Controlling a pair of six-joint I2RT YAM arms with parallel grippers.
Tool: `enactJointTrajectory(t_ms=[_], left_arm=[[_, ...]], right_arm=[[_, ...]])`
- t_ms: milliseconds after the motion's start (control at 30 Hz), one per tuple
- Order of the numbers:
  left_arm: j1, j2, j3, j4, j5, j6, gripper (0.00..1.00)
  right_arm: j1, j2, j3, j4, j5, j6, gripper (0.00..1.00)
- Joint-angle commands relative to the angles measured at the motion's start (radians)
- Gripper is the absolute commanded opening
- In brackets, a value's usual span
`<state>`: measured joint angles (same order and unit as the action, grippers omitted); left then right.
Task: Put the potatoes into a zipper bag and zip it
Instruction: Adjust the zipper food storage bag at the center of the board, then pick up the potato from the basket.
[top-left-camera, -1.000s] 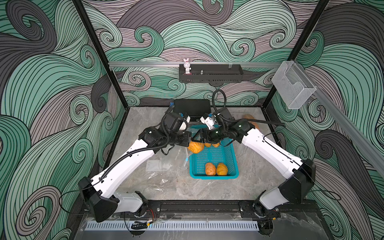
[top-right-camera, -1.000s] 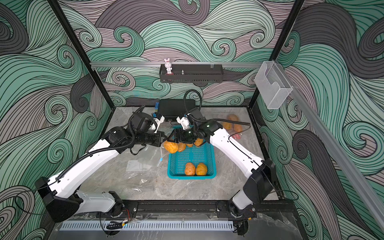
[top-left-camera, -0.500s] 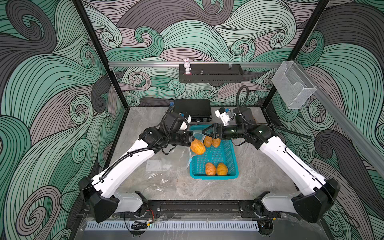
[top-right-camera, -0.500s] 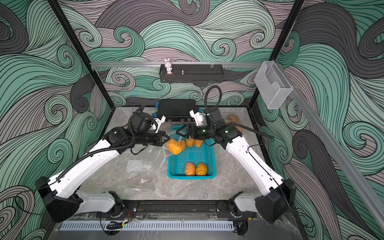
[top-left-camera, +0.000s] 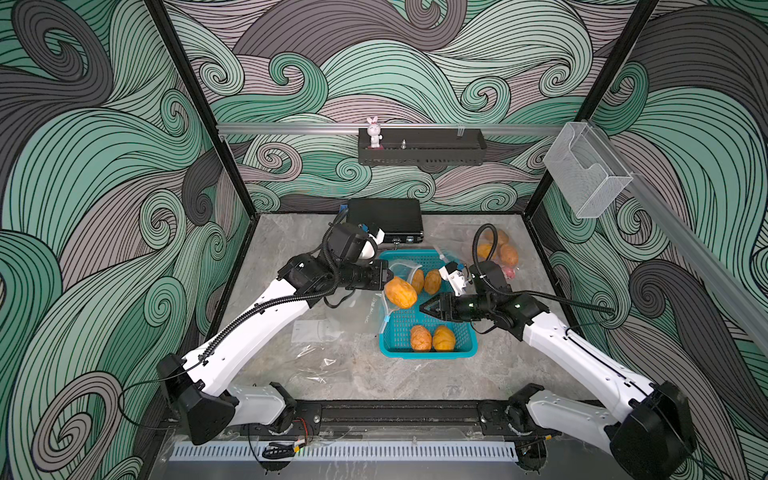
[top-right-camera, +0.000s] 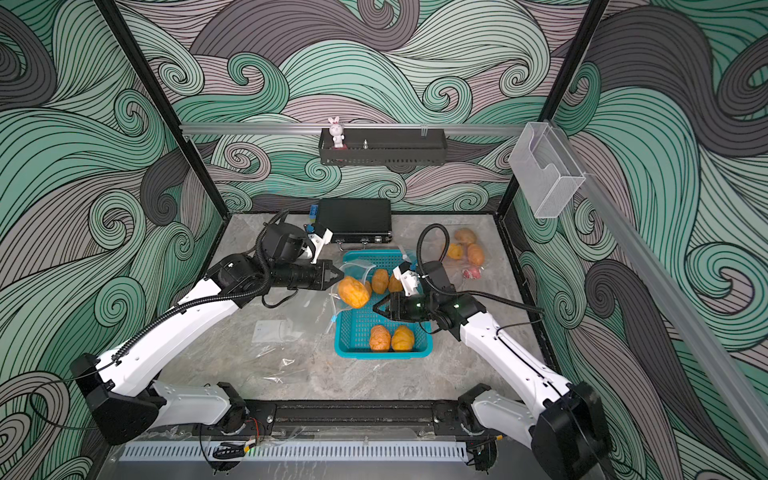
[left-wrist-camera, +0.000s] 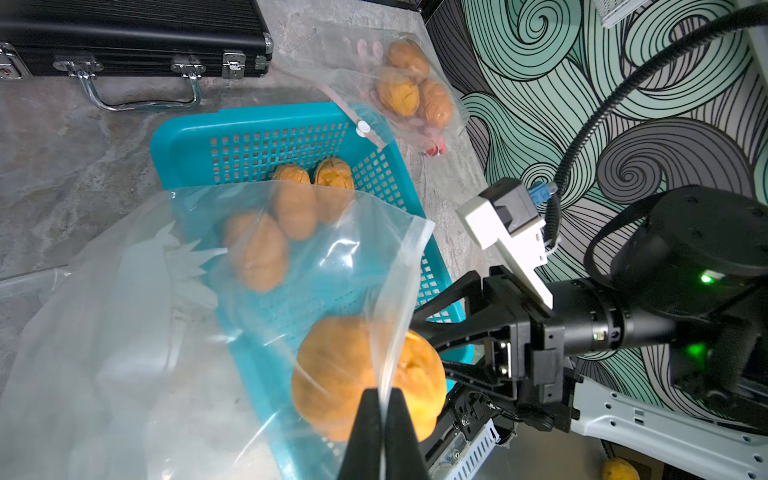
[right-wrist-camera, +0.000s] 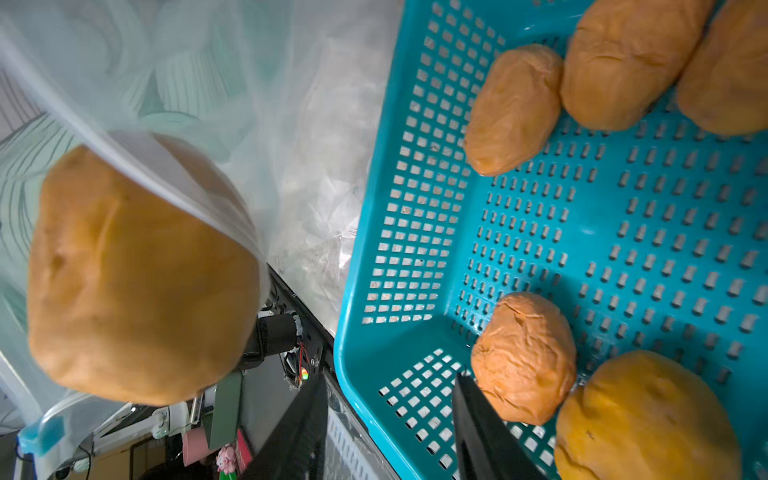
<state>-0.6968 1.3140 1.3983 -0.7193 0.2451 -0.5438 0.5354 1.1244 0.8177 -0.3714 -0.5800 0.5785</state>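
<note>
My left gripper (top-left-camera: 388, 276) (left-wrist-camera: 382, 400) is shut on the rim of a clear zipper bag (left-wrist-camera: 166, 311) (top-right-camera: 353, 272), holding it up beside the teal basket (top-left-camera: 428, 354). One orange-tan potato (top-left-camera: 400, 292) (left-wrist-camera: 332, 374) (right-wrist-camera: 137, 274) sits in the bag's mouth, partly under the film. My right gripper (top-left-camera: 424, 308) (right-wrist-camera: 390, 378) hovers open and empty over the basket's middle, pointing at that potato. Two potatoes (top-left-camera: 420, 337) (right-wrist-camera: 523, 361) lie at the basket's front. Three more potatoes (top-left-camera: 432, 281) (right-wrist-camera: 513, 110) lie at its back.
A black case (top-left-camera: 384, 220) stands against the back wall. At the back right lies a second clear bag holding potatoes (top-left-camera: 496, 249), its zipper end (left-wrist-camera: 363, 129) resting on the basket rim. Flat clear bags (top-left-camera: 316, 332) lie on the table left of the basket.
My right gripper has drawn away from the bag's mouth and come toward the front over the basket, with its jaws narrower. The left gripper, bag and potato have stayed put.
</note>
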Motion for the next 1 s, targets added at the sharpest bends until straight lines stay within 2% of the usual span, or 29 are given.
enactJointTrajectory(t_ms=[0,200,300,433,600,667,800,967], left_arm=[[-0.003,-0.006,0.026,0.013,0.016,-0.018,0.0],[-0.003,0.016,0.087,-0.044,0.014,0.006,0.0],[-0.003,0.026,0.127,-0.087,0.009,0.026,0.0],[-0.003,0.023,0.159,-0.113,-0.003,0.04,0.0],[0.024,0.025,0.239,-0.184,-0.054,0.082,0.0],[0.043,0.034,0.303,-0.248,-0.082,0.12,0.0],[0.05,0.027,0.405,-0.373,-0.287,0.237,0.0],[0.086,0.031,0.518,-0.502,-0.537,0.36,0.0]], right_arm=[[0.035,0.004,0.06,0.112,-0.014,0.045,0.46],[0.072,0.106,0.224,0.144,-0.057,0.124,0.44],[0.076,0.135,0.308,0.11,-0.05,0.112,0.44],[0.073,0.155,0.335,0.036,-0.015,0.05,0.45],[0.069,0.093,0.351,0.035,-0.014,-0.008,0.52],[0.07,0.058,0.388,0.017,-0.006,-0.054,0.58],[0.066,-0.038,0.408,-0.016,0.07,-0.118,0.7],[0.031,-0.117,0.303,0.059,0.181,-0.108,0.78]])
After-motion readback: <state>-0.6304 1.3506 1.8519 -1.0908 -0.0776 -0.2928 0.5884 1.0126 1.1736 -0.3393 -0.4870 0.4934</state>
